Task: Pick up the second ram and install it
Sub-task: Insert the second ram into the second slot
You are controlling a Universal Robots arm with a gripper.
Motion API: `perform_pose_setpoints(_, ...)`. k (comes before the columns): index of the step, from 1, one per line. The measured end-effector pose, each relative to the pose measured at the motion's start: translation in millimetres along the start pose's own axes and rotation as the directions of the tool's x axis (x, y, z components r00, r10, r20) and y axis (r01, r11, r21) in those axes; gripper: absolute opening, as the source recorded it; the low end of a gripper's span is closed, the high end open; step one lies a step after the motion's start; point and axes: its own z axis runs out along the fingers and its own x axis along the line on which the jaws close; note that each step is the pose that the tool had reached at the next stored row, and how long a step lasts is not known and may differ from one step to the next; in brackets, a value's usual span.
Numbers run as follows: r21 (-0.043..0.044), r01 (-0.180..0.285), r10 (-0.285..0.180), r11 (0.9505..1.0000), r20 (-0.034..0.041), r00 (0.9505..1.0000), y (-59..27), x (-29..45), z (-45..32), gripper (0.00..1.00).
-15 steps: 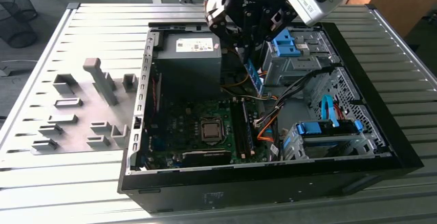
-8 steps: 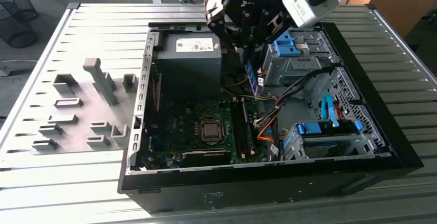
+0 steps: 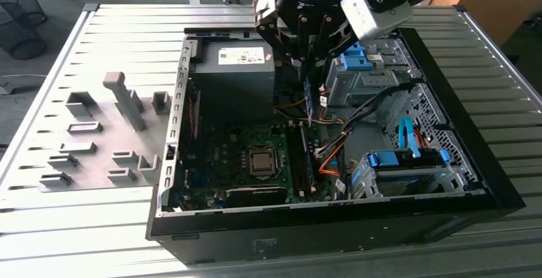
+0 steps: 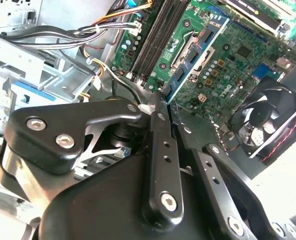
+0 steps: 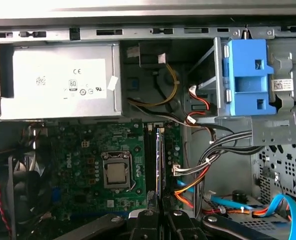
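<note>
the black multi-link gripper (image 3: 310, 68) hangs over the open black desktop computer case (image 3: 474, 195), its fingers (image 4: 160, 115) closed together on the second ram (image 3: 309, 97), a thin, long, blue-green circuit-board stick with small dark chips. in the exterior view the stick hangs on edge below the fingertips, above the motherboard and between the grey metal power supply box (image 3: 233, 75) and the bright-blue plastic drive-bay clips (image 3: 356, 59). in the second wrist view the stick (image 4: 195, 60) runs straight out from the fingertips, long axis parallel with the black memory slots (image 4: 158, 37) and offset to one side of them. in the first wrist view it is seen edge-on (image 5: 161, 160) as a narrow strip running from the gripper (image 5: 160, 217) toward the power supply (image 5: 60, 82), lined up with the slot bank beside the silver processor socket (image 5: 116, 172). whether its lower edge touches a slot cannot be told.

the case lies on its side on a grey slatted metal table (image 3: 93, 227). on the exterior view's left, grey plastic fixture blocks (image 3: 101, 138) stand on the table, close beside the case. a black wire wastebasket (image 3: 21, 21) and grey floor lie beyond the table edge.
</note>
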Motion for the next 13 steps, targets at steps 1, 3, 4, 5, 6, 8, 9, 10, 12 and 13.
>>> perform_pose_setpoints(1, 0.0002, -0.005, 0.005, 1.0, 0.0001, 1.0, 0.0, 0.0, 0.0, 0.14)
perform_pose_setpoints(3, 0.0004, -0.013, 0.013, 0.9999, 0.0003, 0.9999, 0.0, 0.0, 0.1, 0.14)
perform_pose_setpoints(4, 0.0006, -0.015, 0.015, 0.9999, 0.0003, 0.9999, 0.0, 0.0, 0.1, 0.14)
perform_pose_setpoints(5, 0.0006, -0.014, 0.014, 0.9999, 0.0003, 0.9999, 0.0, 0.0, 0.1, 0.14)
perform_pose_setpoints(6, 0.0003, -0.006, 0.006, 1.0, 0.0002, 1.0, 0.0, 0.0, 0.1, 0.14)
perform_pose_setpoints(8, -0.0013, 0.028, -0.028, 0.9996, -0.0004, 0.9996, 0.0, 0.1, 0.5, 0.14)
perform_pose_setpoints(9, -0.0021, 0.045, -0.045, 0.999, -0.0007, 0.999, 0.0, 0.1, 0.7, 0.14)
perform_pose_setpoints(10, -0.003, 0.064, -0.064, 0.998, -0.0009, 0.998, 0.0, 0.1, 0.9, 0.14)
perform_pose_setpoints(12, -0.0035, 0.078, -0.078, 0.9969, -0.0012, 0.9969, 0.0, 0.1, 1.0, 0.14)
perform_pose_setpoints(13, -0.0037, 0.078, -0.078, 0.9969, -0.0012, 0.9969, 0.0, 0.1, 1.1, 0.14)
